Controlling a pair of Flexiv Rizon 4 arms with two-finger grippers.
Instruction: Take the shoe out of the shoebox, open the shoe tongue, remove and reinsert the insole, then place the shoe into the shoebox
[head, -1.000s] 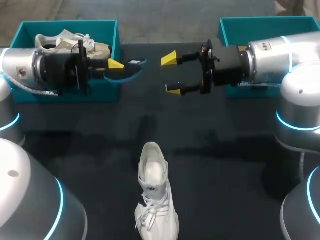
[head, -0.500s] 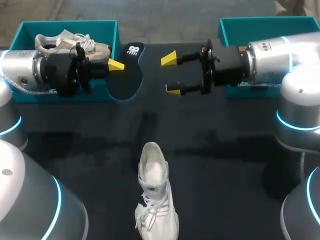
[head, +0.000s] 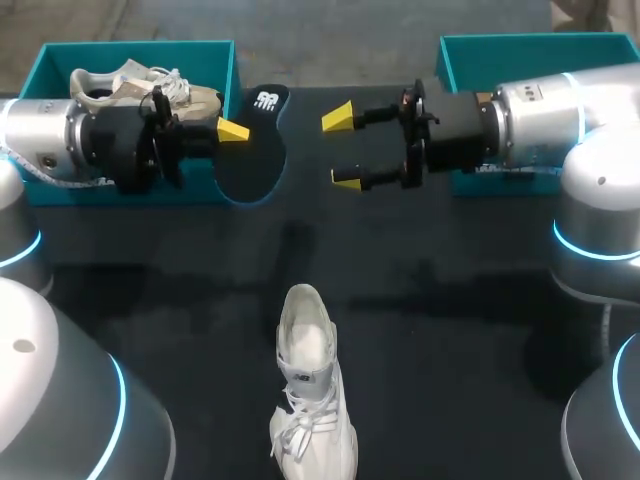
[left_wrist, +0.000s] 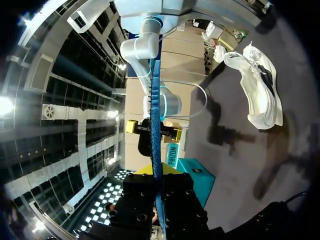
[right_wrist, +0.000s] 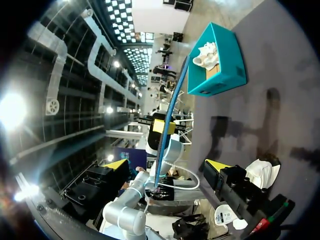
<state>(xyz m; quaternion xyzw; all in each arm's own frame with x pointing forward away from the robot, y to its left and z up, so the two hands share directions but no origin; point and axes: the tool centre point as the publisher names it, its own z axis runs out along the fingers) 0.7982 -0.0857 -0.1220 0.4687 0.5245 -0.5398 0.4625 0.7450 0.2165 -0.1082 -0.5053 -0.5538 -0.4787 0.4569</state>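
Insole (head: 252, 150) hanging clear above bench (head: 450, 330), out of shoe, long axis running away from robot, logo end far. Left fingers (head: 232, 129) clamping insole by its edge; left wrist view showing it edge-on between them. Right fingers (head: 338, 117) standing wide apart, holding nothing, just beside insole. Shoe (head: 310, 390) lying on bench near robot, well apart from both arms, opening up, toe toward robot. Judgement: reinsertion depending on lowering insole toward shoe opening, left arm carrying it.
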